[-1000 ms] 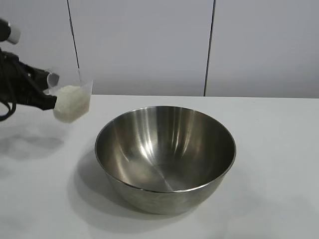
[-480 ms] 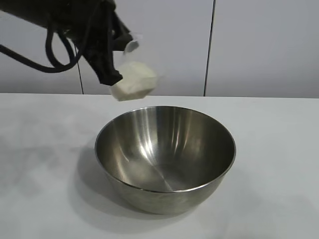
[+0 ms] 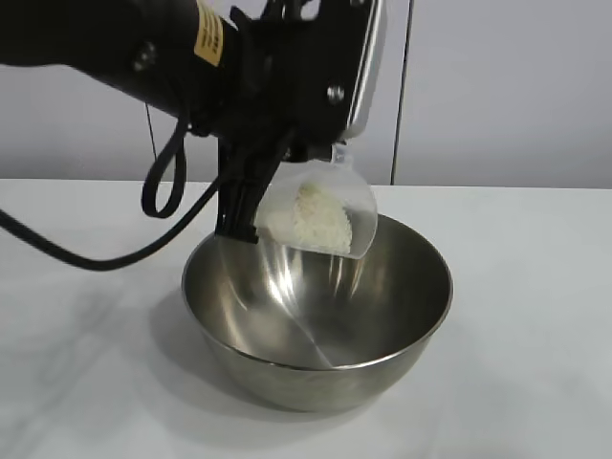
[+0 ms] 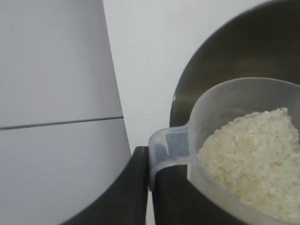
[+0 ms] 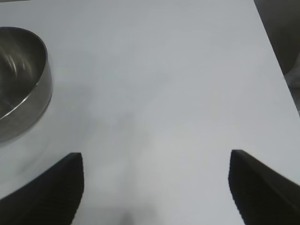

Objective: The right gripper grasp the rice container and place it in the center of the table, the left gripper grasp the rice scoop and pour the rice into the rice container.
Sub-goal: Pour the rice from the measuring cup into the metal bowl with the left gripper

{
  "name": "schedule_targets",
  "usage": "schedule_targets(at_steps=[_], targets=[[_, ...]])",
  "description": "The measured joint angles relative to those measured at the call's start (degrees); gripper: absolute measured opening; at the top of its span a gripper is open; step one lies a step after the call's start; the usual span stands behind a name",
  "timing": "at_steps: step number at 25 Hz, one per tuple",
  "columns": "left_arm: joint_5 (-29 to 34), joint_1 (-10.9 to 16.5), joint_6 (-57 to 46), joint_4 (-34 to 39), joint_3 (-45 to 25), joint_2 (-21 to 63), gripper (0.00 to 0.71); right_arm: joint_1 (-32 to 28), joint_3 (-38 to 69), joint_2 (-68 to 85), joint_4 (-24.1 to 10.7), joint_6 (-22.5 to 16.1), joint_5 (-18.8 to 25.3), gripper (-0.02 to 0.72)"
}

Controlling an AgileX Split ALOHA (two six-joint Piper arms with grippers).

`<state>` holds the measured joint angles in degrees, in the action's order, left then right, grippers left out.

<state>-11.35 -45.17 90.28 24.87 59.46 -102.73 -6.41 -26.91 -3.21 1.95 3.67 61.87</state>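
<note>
One rice scoop (image 3: 320, 215) clamped in left end effector (image 3: 251, 206), one rice container (image 3: 316, 302), right end effector (image 5: 157, 187) wide

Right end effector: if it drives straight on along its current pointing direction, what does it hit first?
Likely bare table. The right end effector is open, pointing down at empty white tabletop; the steel bowl sits off to one side of that line. Depth is unclear.

Black arm (image 3: 143, 48), yellow label (image 3: 208, 33), cables (image 3: 163, 186)
</note>
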Motion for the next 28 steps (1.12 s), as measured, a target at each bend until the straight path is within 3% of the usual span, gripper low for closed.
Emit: schedule_targets(at_steps=[5,8,18,28], targets=[[-9.40,0.87,9.68,0.05,0.00,-0.72,0.008,0.00,0.00,0.00,0.00,0.00,0.00,0.578],[-11.74,1.40,12.07,0.77,0.00,-0.72,0.008,0.00,0.00,0.00,0.00,0.00,0.05,0.578],[-13.12,1.99,22.86,3.70,0.00,-0.67,0.008,0.53,0.00,0.00,0.00,0.00,0.05,0.578],[-13.12,1.99,24.13,4.28,0.00,-0.55,0.008,1.39,0.00,0.00,-0.06,-0.18,0.05,0.578]])
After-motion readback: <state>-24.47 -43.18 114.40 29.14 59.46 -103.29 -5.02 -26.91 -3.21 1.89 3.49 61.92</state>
